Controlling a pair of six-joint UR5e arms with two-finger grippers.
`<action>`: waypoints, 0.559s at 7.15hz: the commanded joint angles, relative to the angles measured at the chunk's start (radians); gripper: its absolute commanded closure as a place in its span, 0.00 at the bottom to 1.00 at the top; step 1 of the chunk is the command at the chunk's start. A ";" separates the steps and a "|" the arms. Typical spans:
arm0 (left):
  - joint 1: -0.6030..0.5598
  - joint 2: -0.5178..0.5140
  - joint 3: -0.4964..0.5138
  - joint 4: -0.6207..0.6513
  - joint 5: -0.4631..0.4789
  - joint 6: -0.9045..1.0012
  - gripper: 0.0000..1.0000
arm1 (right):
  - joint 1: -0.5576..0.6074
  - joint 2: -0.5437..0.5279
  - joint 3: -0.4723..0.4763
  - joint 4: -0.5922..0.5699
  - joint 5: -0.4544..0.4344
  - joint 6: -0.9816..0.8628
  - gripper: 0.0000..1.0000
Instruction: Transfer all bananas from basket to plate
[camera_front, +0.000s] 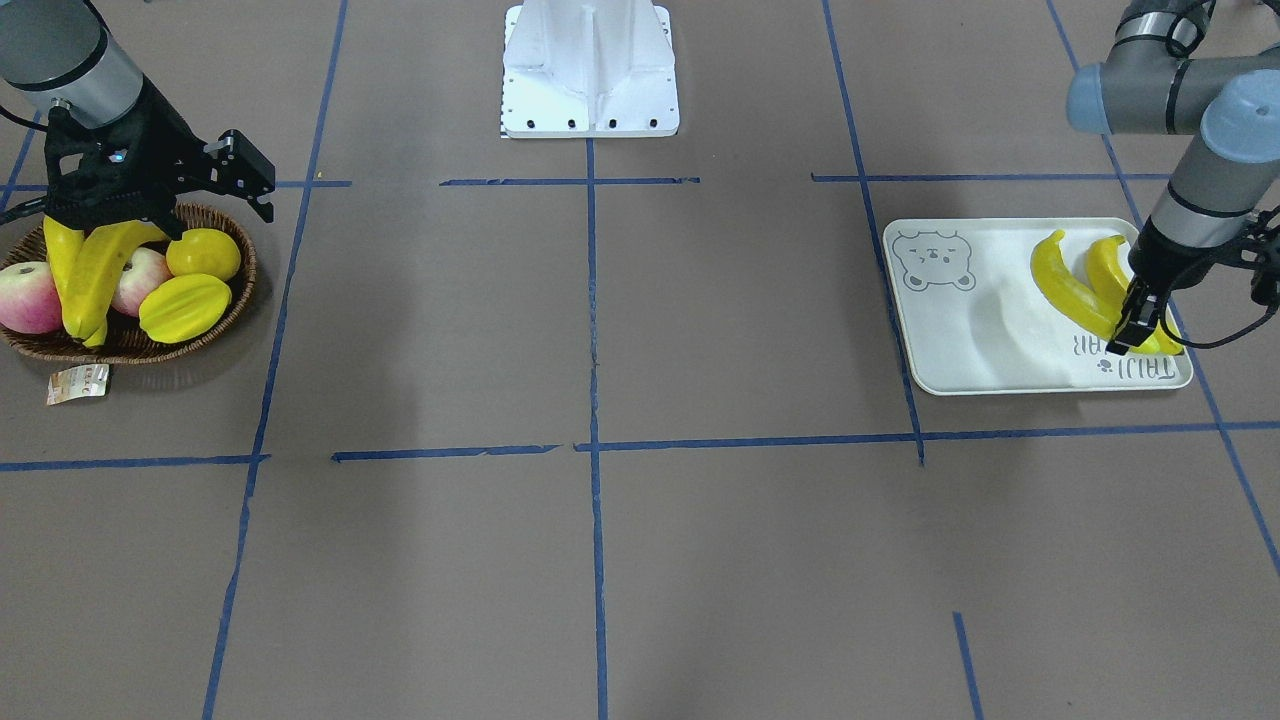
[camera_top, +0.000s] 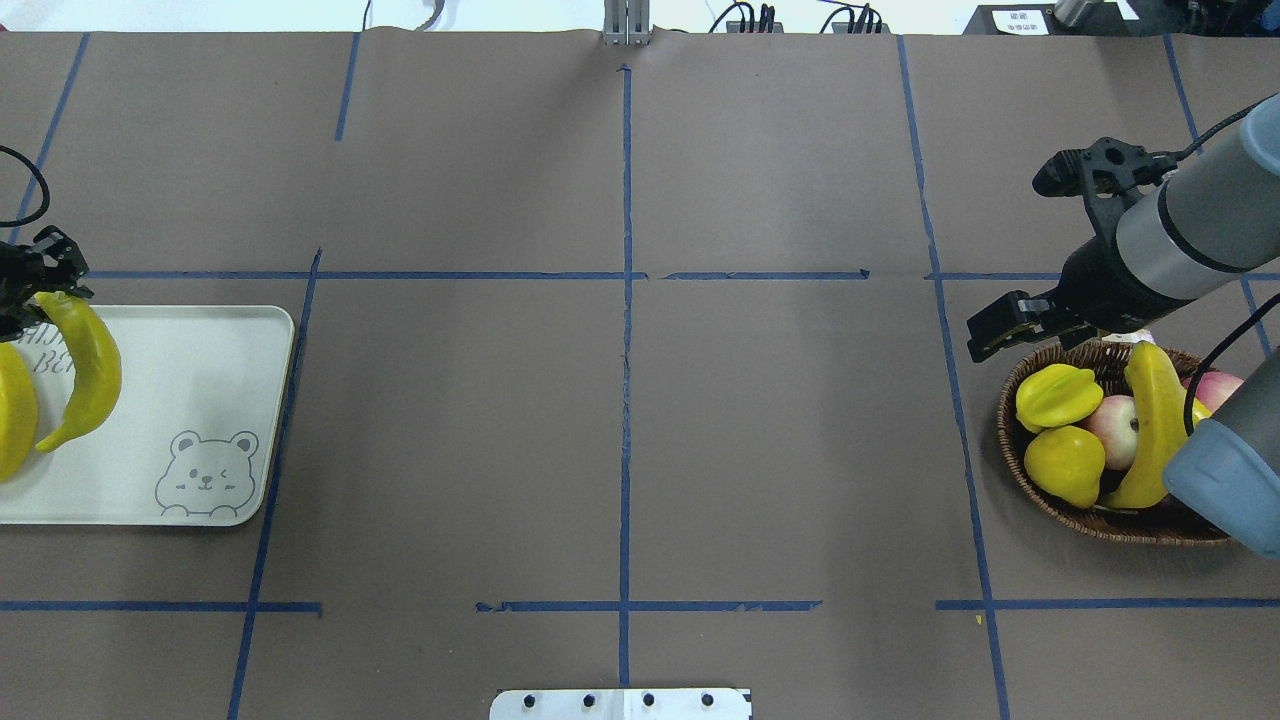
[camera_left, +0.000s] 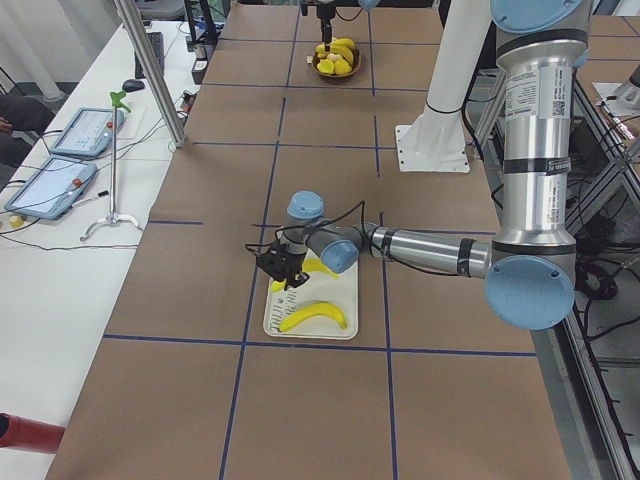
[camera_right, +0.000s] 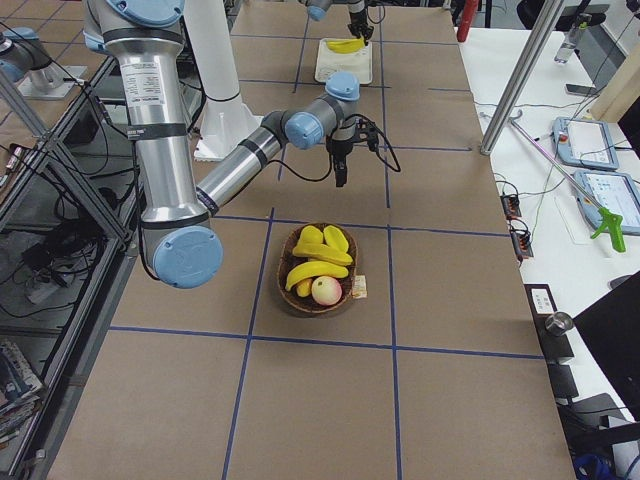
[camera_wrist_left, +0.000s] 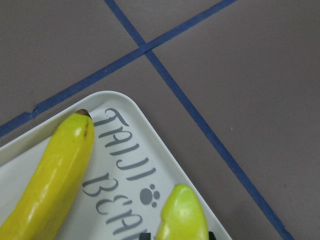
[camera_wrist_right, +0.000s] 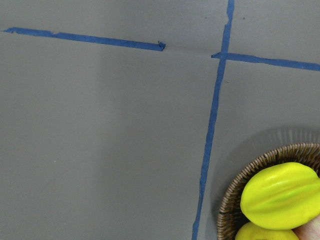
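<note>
One yellow banana lies on the off-white plate (camera_front: 980, 330), which also shows in the overhead view (camera_top: 190, 370). My left gripper (camera_front: 1128, 338) is low over the plate's lettered corner and shut on the tip of another banana (camera_top: 90, 370) held above it, seen close in the left wrist view (camera_wrist_left: 182, 215). The other banana (camera_wrist_left: 55, 170) lies beside it. Two more bananas (camera_front: 90, 270) rest in the wicker basket (camera_front: 130, 345). My right gripper (camera_front: 115, 220) hangs above the basket's back edge, open and empty.
The basket also holds a ridged starfruit (camera_front: 185, 307), a round yellow fruit (camera_front: 203, 253) and two apples (camera_front: 25, 297). A paper tag (camera_front: 77, 383) lies by the basket. The white robot base (camera_front: 590, 70) stands at mid table, with blue tape lines across the brown surface.
</note>
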 joint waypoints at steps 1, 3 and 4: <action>-0.016 0.006 0.087 -0.101 -0.006 -0.015 0.88 | 0.000 0.001 0.007 0.000 0.000 0.000 0.00; -0.046 0.007 0.098 -0.102 -0.058 -0.013 0.64 | 0.000 0.001 0.008 0.000 0.000 0.000 0.00; -0.046 0.007 0.113 -0.105 -0.058 -0.013 0.54 | 0.000 -0.001 0.008 0.000 0.000 0.000 0.00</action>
